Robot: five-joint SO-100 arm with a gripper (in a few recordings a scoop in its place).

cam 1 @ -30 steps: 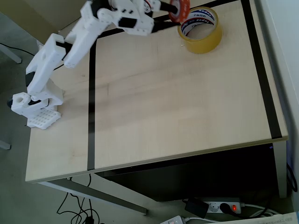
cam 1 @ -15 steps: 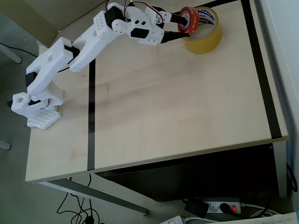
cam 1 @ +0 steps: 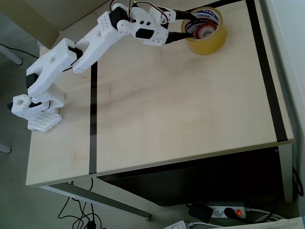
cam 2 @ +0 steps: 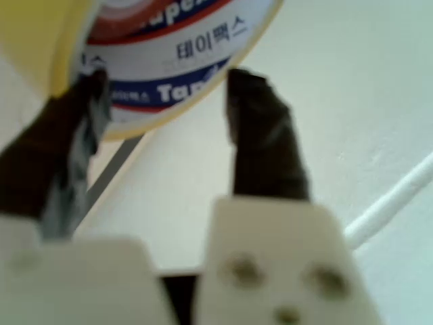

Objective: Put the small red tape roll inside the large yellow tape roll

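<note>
The large yellow tape roll (cam 1: 210, 44) stands on the table's far right in the overhead view. The small red tape roll (cam 1: 206, 31) lies inside its white printed core, free of the fingers. My gripper (cam 1: 189, 26) is open at the yellow roll's left rim, and its dark fingers hold nothing. In the wrist view the gripper (cam 2: 166, 78) spreads wide below the yellow roll (cam 2: 40, 34), with the printed core showing between the fingertips.
Black tape lines (cam 1: 92, 119) run down the table's left and right sides, and another crosses the far edge. The arm's white base (cam 1: 35, 107) is clamped at the left edge. A power strip (cam 1: 228, 211) lies on the floor below the front edge.
The red roll was held in the gripper above the yellow roll's rim. Now the gripper has opened and the red roll has dropped inside the yellow roll.
</note>
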